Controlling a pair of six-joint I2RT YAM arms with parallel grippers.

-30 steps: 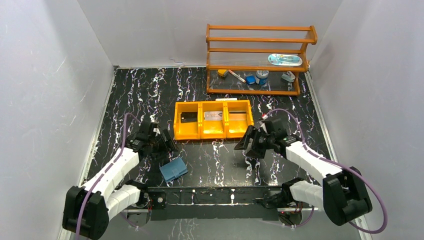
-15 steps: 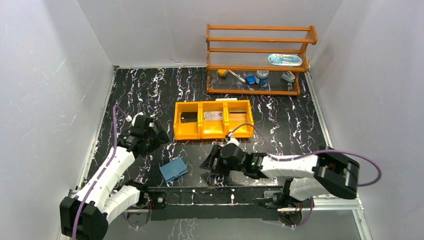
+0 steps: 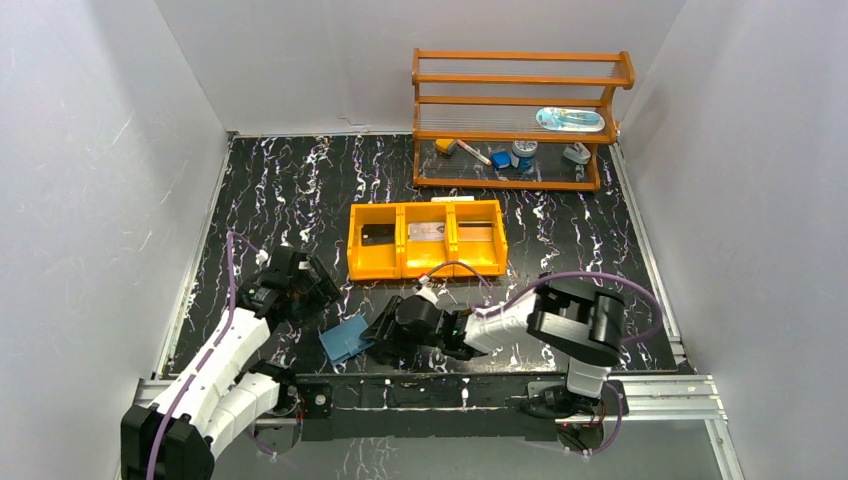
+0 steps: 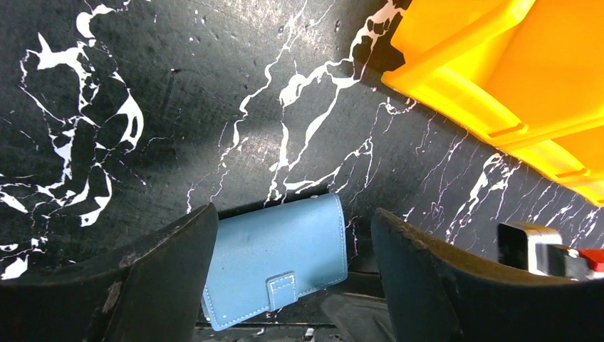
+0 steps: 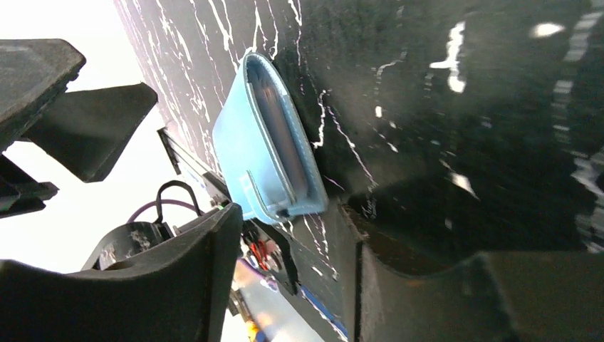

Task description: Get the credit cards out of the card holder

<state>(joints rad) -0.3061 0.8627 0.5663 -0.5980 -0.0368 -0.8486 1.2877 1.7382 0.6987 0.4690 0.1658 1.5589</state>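
Both sets of jaws stand spread and empty. The left gripper (image 4: 292,214) hangs above the card holder (image 4: 274,256), and the right gripper (image 5: 295,221) sits low, just beside its edge. The holder lies shut on the table (image 3: 300,190) near the arms' bases, with its strap fastened and dark layers between its leaves. Farther back, the orange tray (image 3: 352,245) holds flat pieces in its 3 compartments, probably credit cards (image 3: 427,231). I cannot tell whether any remain inside the holder.

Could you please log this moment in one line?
card holder: closed | left end effector: open, near it | right end effector: open, beside it
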